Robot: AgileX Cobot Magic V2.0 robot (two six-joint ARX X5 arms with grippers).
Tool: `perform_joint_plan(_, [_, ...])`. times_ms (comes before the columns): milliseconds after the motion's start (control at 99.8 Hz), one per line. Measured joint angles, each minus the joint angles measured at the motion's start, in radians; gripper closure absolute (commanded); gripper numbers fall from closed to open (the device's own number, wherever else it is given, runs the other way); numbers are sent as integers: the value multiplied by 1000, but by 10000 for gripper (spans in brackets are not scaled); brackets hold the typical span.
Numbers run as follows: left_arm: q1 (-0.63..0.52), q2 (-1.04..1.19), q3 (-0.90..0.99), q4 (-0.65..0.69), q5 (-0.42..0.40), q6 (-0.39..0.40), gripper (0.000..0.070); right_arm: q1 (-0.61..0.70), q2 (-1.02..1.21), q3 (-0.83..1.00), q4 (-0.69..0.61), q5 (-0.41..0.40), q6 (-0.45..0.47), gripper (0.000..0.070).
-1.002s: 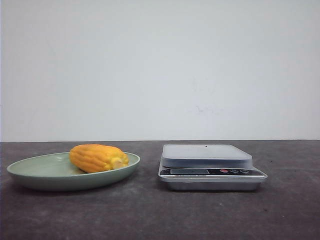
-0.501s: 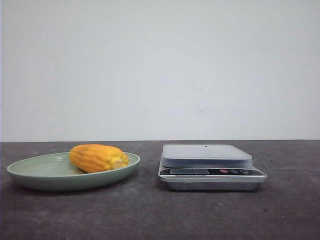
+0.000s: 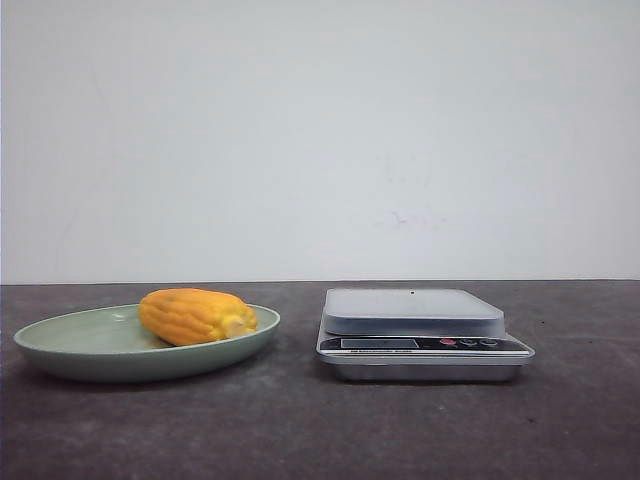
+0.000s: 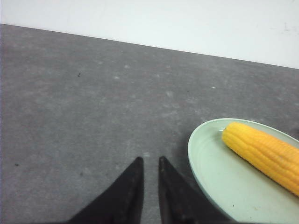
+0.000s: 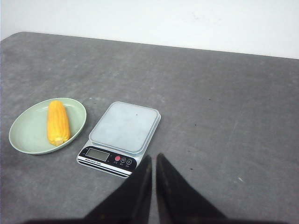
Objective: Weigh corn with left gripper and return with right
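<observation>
The orange-yellow corn [image 3: 195, 316] lies on its side in the pale green plate [image 3: 60, 352] at the left of the table. It also shows in the left wrist view [image 4: 261, 151] and the right wrist view [image 5: 57, 122]. The silver kitchen scale [image 3: 415, 312] stands to the plate's right with nothing on its platform. My left gripper [image 4: 149, 159] hangs shut and empty over bare table just beside the plate's rim [image 4: 198, 163]. My right gripper [image 5: 153, 156] is shut and empty, high above the table near the scale's [image 5: 124, 126] front corner. Neither gripper shows in the front view.
The dark grey table top [image 3: 300, 430] runs back to a white wall. In the right wrist view the table's rounded far corner [image 5: 18, 35] shows beyond the plate [image 5: 23, 140].
</observation>
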Motion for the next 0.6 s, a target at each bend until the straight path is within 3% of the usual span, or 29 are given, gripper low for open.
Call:
perform_joint_plan(210, [0,0,0,0,0,0,690,0,0,-1,11,40,-12,691])
perform_joint_plan(331, [0,0,0,0,0,0,690,-82,-23,-66,141,77,-59,691])
perform_joint_plan(601, [0,0,0,0,0,0,690,-413,-241,-542,716,-163,-160,691])
